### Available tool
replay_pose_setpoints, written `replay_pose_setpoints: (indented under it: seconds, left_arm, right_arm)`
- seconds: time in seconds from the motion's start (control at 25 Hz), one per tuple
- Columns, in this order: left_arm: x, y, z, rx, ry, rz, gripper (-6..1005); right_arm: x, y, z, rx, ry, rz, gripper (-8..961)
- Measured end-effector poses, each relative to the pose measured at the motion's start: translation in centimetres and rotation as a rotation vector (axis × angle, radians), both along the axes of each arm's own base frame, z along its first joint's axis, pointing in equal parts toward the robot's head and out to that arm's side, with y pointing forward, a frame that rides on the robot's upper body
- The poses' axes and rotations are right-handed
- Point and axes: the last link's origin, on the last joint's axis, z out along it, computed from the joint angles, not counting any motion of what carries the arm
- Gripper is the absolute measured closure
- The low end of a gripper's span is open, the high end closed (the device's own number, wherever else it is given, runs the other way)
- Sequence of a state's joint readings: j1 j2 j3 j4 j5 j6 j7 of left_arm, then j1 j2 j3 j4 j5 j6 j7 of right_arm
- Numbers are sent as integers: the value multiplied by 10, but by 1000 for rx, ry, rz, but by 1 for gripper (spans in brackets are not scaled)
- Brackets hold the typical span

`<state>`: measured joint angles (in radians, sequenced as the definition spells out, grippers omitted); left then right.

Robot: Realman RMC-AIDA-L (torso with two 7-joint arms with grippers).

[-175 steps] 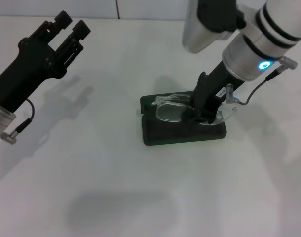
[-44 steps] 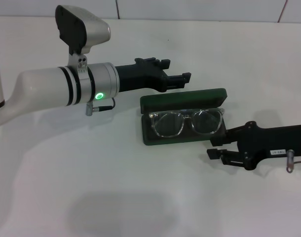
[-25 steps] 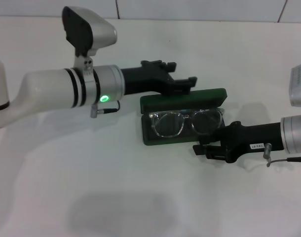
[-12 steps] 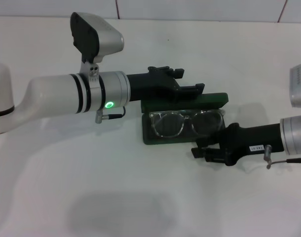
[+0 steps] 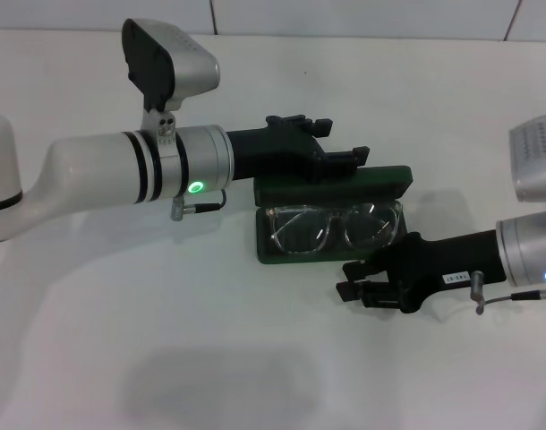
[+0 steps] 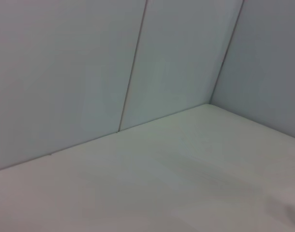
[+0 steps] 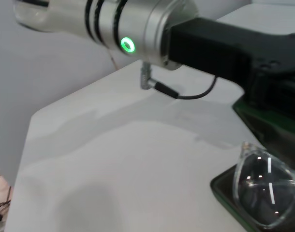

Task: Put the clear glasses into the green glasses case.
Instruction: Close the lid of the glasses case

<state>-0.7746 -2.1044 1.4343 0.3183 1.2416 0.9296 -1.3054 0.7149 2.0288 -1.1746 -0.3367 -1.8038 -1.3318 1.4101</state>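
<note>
The green glasses case [image 5: 291, 257] lies open at the table's middle, its lid [image 5: 385, 179] standing up at the far side. The clear glasses [image 5: 334, 228] rest inside it, lenses facing up. My left gripper [image 5: 345, 139] reaches in from the left, open, its fingers at the lid's back edge and upper left part. My right gripper [image 5: 345, 279] lies low just in front of the case's near edge, open and holding nothing. In the right wrist view I see one lens of the glasses [image 7: 266, 186], a corner of the case [image 7: 227, 189] and the left arm [image 7: 138, 29].
White table [image 5: 210, 358] all around the case. A tiled wall [image 6: 89, 63] rises behind the table in the left wrist view, which shows no task object. The left arm's thick forearm [image 5: 121, 170] spans the table's left half.
My left gripper has swung from the far left to the lid's back. The right gripper let go of the glasses, withdrew, then slid leftwards along the case's front.
</note>
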Motion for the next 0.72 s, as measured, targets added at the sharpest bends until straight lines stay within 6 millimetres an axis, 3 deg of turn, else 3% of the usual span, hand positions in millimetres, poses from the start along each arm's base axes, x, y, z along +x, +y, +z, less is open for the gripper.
replay_pose_setpoints:
  seconds: [0.72]
  left_arm:
    - [1, 0, 0, 1, -2, -2, 221]
  right_arm:
    - [-13, 9, -20, 13, -45, -19, 634]
